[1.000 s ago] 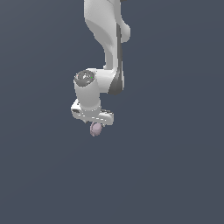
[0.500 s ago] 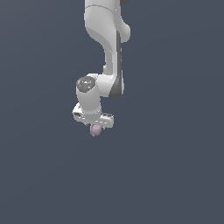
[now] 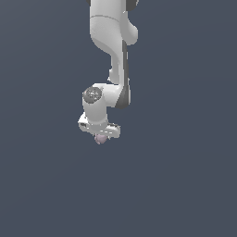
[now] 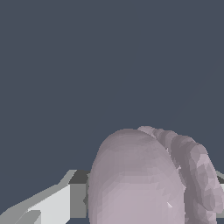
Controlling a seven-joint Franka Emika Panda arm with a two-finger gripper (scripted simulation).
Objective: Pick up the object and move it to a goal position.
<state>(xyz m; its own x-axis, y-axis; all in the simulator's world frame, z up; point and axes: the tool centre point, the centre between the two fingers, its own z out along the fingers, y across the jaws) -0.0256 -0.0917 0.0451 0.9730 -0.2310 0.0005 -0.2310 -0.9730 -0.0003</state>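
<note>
The object is a small lumpy pale pinkish-mauve blob (image 3: 100, 138). In the exterior view it rests on the surface just under my white gripper (image 3: 100, 136), near the middle of the picture. The gripper has come down around it, and it still rests on the surface against a plain dark grey-blue background. In the wrist view the object (image 4: 148, 179) fills much of the picture, smooth on one side and bumpy on the other. One grey-white finger (image 4: 48, 205) shows beside it; the other finger is mostly hidden behind the blob.
The white arm (image 3: 111, 46) comes down from the top of the exterior view to the wrist. Nothing else shows against the uniform dark background in either view.
The gripper has moved slightly down in the exterior view, and the wrist has turned a little. The gripper has only now come down around the object.
</note>
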